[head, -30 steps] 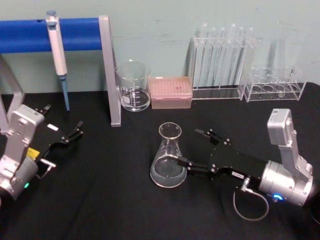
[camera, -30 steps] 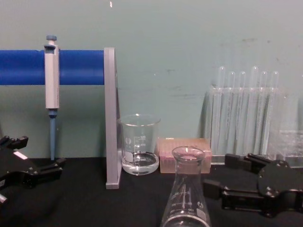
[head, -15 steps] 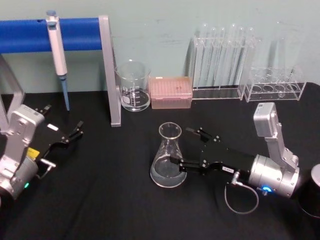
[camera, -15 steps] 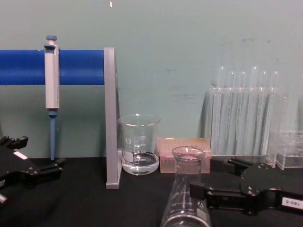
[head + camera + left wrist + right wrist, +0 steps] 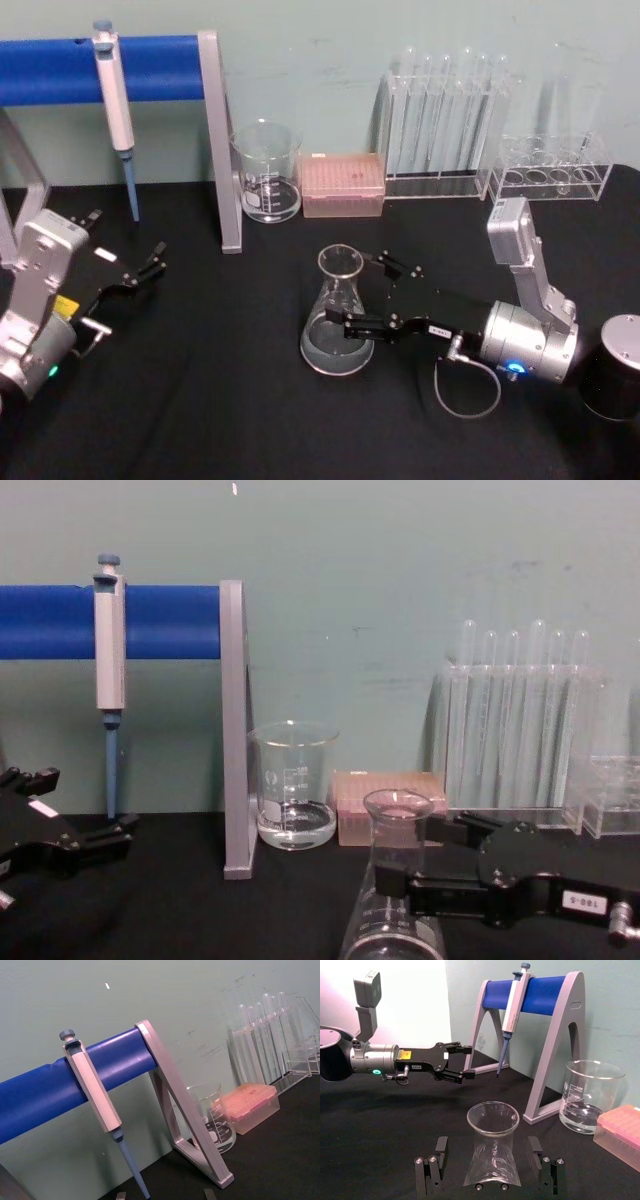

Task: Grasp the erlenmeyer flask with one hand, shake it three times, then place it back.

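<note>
The erlenmeyer flask [image 5: 338, 318] stands upright on the black worktop [image 5: 220, 400], about mid-way across and in front of the beaker [image 5: 266, 175] and the pink tip box [image 5: 342, 186]. The right end effector [image 5: 352, 290] reaches in from the right, held level above the cloth, its fingers spread with one on each side of the flask's upper part. In the right wrist view there is a gap between the glass [image 5: 492, 1152] and each fingertip [image 5: 441, 1144], so nothing is pinched. The left end effector [image 5: 125, 240] rests well off to the left, near the foot of the blue pipette stand [image 5: 218, 150], with its fingers parted and nothing between them. Test tubes in a clear rack [image 5: 445, 125] stand along the back wall
</note>
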You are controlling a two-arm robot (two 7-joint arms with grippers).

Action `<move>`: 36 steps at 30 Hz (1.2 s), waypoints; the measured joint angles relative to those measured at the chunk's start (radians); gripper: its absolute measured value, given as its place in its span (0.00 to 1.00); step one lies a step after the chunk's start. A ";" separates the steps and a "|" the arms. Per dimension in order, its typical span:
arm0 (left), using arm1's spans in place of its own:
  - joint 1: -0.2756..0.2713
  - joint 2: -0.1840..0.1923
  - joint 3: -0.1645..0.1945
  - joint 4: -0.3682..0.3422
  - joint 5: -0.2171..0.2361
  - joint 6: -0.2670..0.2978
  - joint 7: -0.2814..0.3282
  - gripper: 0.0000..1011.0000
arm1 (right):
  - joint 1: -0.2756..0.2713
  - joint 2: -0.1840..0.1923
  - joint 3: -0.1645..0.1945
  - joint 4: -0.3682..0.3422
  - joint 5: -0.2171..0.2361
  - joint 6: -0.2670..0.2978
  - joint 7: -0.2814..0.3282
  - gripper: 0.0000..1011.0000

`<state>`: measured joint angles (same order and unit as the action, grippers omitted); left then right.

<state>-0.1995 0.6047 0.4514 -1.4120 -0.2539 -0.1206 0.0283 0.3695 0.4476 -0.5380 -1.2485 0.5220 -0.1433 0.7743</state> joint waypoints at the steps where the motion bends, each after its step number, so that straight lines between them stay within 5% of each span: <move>1: 0.000 0.000 0.000 0.000 0.000 0.000 0.000 0.99 | 0.003 -0.002 -0.001 0.003 0.000 -0.001 0.001 0.99; 36: 0.000 0.000 0.000 0.000 0.000 0.000 0.000 0.99 | 0.051 -0.045 -0.024 0.072 0.011 -0.006 0.012 0.99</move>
<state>-0.1995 0.6047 0.4514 -1.4120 -0.2539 -0.1205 0.0283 0.4204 0.4024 -0.5622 -1.1768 0.5334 -0.1489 0.7860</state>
